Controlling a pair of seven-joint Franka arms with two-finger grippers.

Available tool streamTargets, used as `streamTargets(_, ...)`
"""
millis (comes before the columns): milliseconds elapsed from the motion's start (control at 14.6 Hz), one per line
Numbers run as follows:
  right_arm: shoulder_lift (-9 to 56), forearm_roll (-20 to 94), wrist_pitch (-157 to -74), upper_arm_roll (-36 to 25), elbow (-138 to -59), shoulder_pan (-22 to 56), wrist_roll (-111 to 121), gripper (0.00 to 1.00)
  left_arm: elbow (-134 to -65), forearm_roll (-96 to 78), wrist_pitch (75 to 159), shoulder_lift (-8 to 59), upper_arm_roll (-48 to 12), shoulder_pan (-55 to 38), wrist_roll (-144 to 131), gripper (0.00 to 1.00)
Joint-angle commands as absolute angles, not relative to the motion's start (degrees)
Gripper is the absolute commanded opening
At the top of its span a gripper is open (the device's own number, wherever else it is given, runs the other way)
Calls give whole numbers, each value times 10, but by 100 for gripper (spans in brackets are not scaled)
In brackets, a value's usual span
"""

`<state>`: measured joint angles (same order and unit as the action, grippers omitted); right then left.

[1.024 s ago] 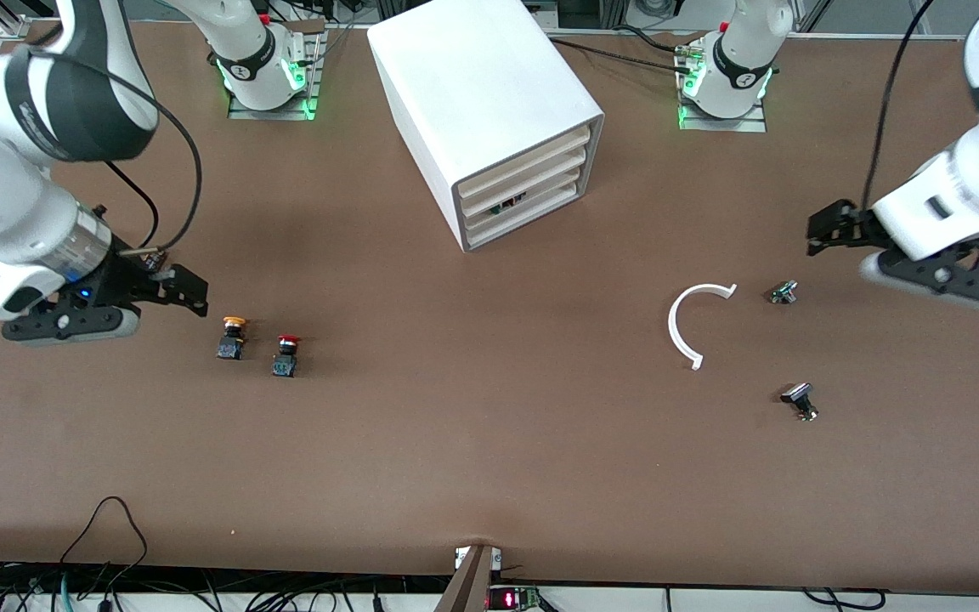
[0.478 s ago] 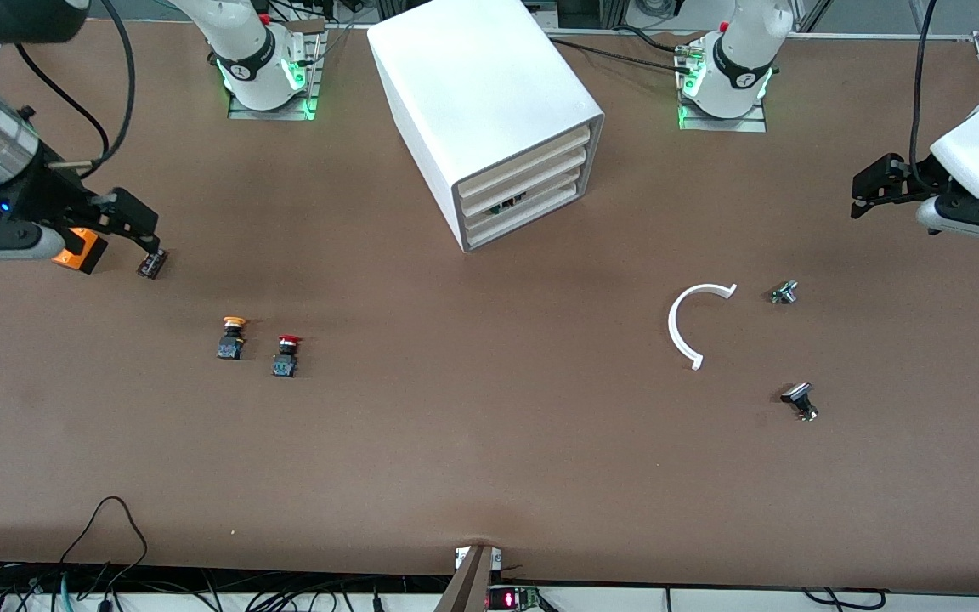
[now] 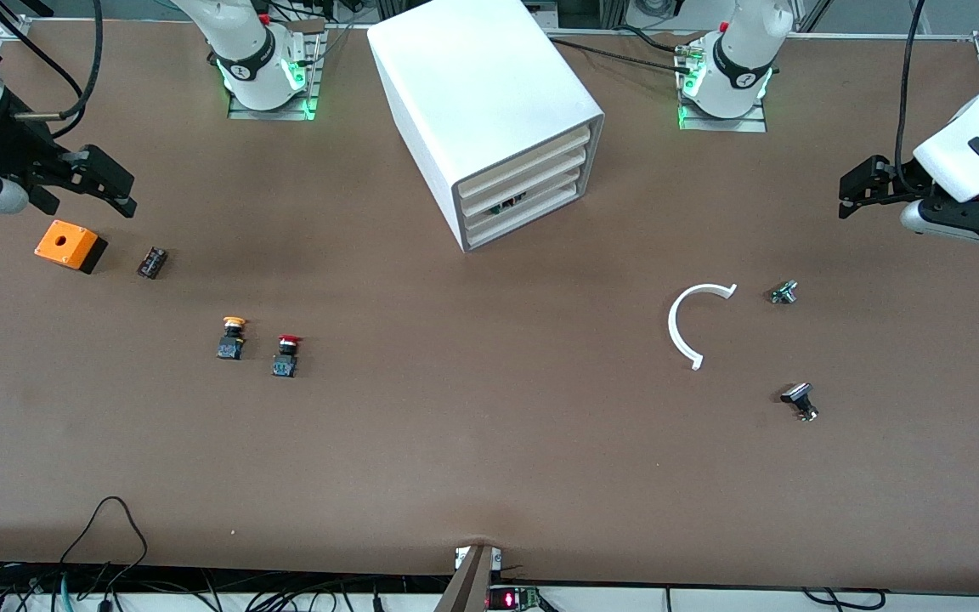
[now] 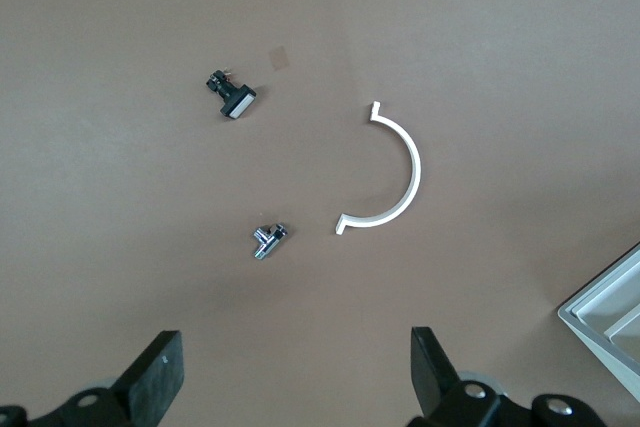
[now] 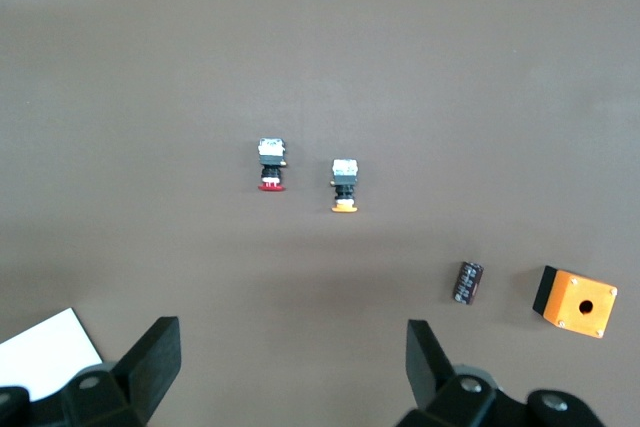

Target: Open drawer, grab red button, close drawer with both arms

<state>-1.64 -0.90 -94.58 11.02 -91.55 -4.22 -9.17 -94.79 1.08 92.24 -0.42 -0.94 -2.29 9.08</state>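
The white cabinet (image 3: 489,93) stands at the table's middle near the bases. Its four cream drawer fronts (image 3: 523,183) all sit pushed in. The red-capped button (image 3: 286,355) (image 5: 270,165) stands on the table toward the right arm's end, beside an orange-yellow-capped one (image 3: 232,337) (image 5: 344,185). My right gripper (image 3: 120,189) (image 5: 295,367) hangs open and empty above the table, over the spot beside an orange box. My left gripper (image 3: 848,191) (image 4: 297,377) hangs open and empty at the left arm's end, over bare table.
An orange box (image 3: 70,245) and a small dark cylinder (image 3: 152,262) lie under the right gripper's side. A white half ring (image 3: 693,323), a small metal part (image 3: 783,292) and a black part (image 3: 800,400) lie toward the left arm's end. Cables run along the front edge.
Both arms have drawn back toward their ends of the table and toward the bases. The right gripper's move uncovered the orange box and dark cylinder. Nothing on the table moved.
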Motion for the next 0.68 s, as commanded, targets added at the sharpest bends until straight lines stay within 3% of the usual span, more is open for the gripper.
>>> streamTargets(0,-54,-11,-954,106,-964,-51,-98,100,-935,13,915,1,-4,-29,82,100)
streamTargets(615,-62,-12,-944,103,-975,-50,-86,100,-932,13,910,2,-4,-29,83,100)
